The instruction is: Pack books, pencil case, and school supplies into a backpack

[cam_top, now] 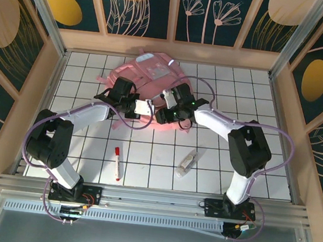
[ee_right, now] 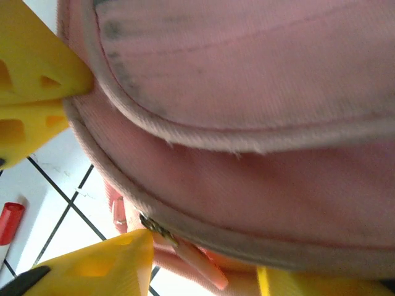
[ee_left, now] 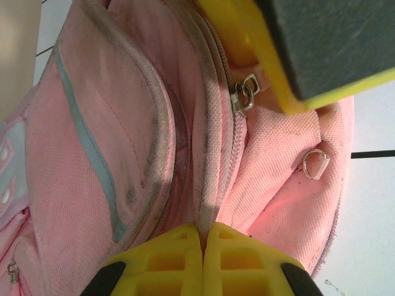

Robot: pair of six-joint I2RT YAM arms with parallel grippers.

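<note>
On the white-tiled tabletop (cam_top: pixel 151 155), the backpack (cam_top: pixel 150 72) lay at the far edge, left jaws pinched together on its zipper seam, right jaws apart around its rim; marker (cam_top: pixel 117 161) and packet (cam_top: pixel 187 162) lay toward the near edge.

My left gripper (ee_left: pixel 202 233) is at bottom centre. Its yellow fingers (ee_left: pixel 166 262) are pressed together and pinch the backpack (ee_left: pixel 123 92) by its zip edge. The backpack is pink and grubby, with 1 grey-blue strip (ee_left: pixel 92 154) down a pocket. The metal zip pulls (ee_left: pixel 244 92) hang just beside the right finger (ee_left: pixel 327 43), which is yellow with a dark pad, top right. I can't tell if they touch. 1 metal ring (ee_left: pixel 316 165) sits on the fabric at right. The white table (ee_left: pixel 370 216) shows 1 black line at the right edge.
</note>
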